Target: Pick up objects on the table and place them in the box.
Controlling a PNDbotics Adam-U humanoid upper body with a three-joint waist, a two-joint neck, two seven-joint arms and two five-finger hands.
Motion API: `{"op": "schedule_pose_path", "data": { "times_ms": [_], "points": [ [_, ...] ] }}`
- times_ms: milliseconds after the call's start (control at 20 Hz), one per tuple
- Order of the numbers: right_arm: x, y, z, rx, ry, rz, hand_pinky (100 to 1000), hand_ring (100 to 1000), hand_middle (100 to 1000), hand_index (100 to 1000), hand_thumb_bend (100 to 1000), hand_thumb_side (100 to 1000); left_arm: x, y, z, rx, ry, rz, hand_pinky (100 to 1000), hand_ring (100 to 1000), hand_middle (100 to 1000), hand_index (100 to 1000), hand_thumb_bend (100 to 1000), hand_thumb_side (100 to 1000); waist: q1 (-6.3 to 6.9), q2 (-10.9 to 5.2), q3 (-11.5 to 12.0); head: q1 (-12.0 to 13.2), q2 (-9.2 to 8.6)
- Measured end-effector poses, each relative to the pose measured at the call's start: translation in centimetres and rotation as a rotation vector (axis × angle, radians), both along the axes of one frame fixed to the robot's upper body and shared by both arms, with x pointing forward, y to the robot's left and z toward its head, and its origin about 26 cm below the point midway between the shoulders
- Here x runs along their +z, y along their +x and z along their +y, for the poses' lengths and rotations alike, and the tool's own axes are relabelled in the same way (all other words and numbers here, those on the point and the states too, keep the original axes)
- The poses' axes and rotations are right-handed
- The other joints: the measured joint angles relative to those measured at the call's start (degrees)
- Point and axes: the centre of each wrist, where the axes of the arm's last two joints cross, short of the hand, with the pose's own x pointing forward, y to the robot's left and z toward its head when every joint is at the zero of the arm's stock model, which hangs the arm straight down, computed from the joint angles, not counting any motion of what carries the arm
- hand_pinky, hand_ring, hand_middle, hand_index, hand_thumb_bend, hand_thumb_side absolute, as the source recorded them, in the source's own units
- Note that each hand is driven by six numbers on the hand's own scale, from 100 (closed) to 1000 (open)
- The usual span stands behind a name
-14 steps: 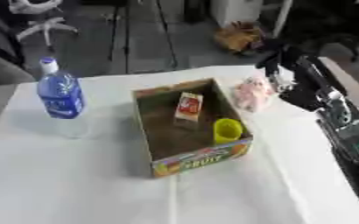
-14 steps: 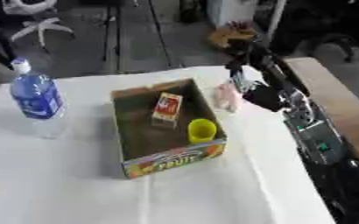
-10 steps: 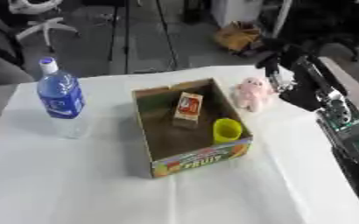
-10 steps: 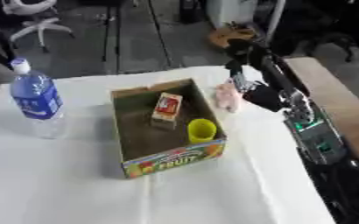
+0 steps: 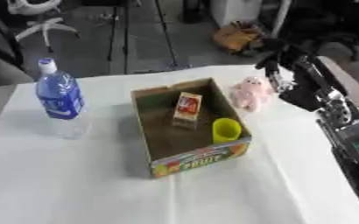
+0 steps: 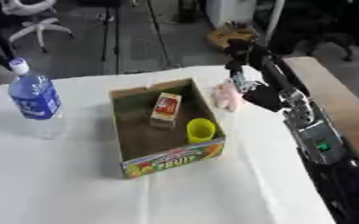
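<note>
Left eye view: the robot's right hand is seen at the far right of the bench, just behind and beside the pink plush toy. Its dark fingers are shown hanging by the toy's far side, though whether the toy is actually gripped cannot be told. Against the frames from a moment earlier, the hand is seen to have hardly shifted, and the toy sits in the same place on the white cloth, just outside the right wall of the cardboard fruit box. No lift is judged to have begun; the hand is judged to be holding still beside the toy.

Inside the box, a small orange-and-red carton is seen lying near the middle and a yellow cup standing at the near right corner, so two items are taken as already placed. A blue-labelled water bottle is seen upright well to the left of the box, on the bench. The toy and the bottle are judged to remain to be moved. The left hand is not shown in either view.
</note>
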Motion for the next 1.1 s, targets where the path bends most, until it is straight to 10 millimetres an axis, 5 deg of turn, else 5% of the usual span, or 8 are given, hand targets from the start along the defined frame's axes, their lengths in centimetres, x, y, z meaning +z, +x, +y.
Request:
{"op": "schedule_pose_path", "data": {
  "times_ms": [400, 700, 1100],
  "points": [
    [0.0, 0.0, 0.0, 0.004, -0.003, 0.001, 722, 654, 779, 924, 100, 486, -0.2, 1.2, 0.4, -0.004, 0.019, 0.031, 719, 697, 719, 885, 820, 631, -0.18, 0.00, 0.00, 1.00, -0.53],
    [0.0, 0.0, 0.0, 0.007, -0.005, 0.000, 721, 653, 779, 924, 100, 491, -0.1, 2.9, 1.0, -0.013, 0.058, 0.076, 720, 697, 717, 884, 823, 619, -0.20, -0.01, -0.15, 6.79, 0.64],
    [0.3, 0.2, 0.3, 0.020, -0.011, -0.009, 721, 651, 779, 925, 100, 501, 0.7, 5.2, 1.1, -0.109, 0.145, 0.133, 716, 677, 689, 873, 835, 537, -0.59, 1.74, -0.92, 9.15, 1.01]
  ]
}}
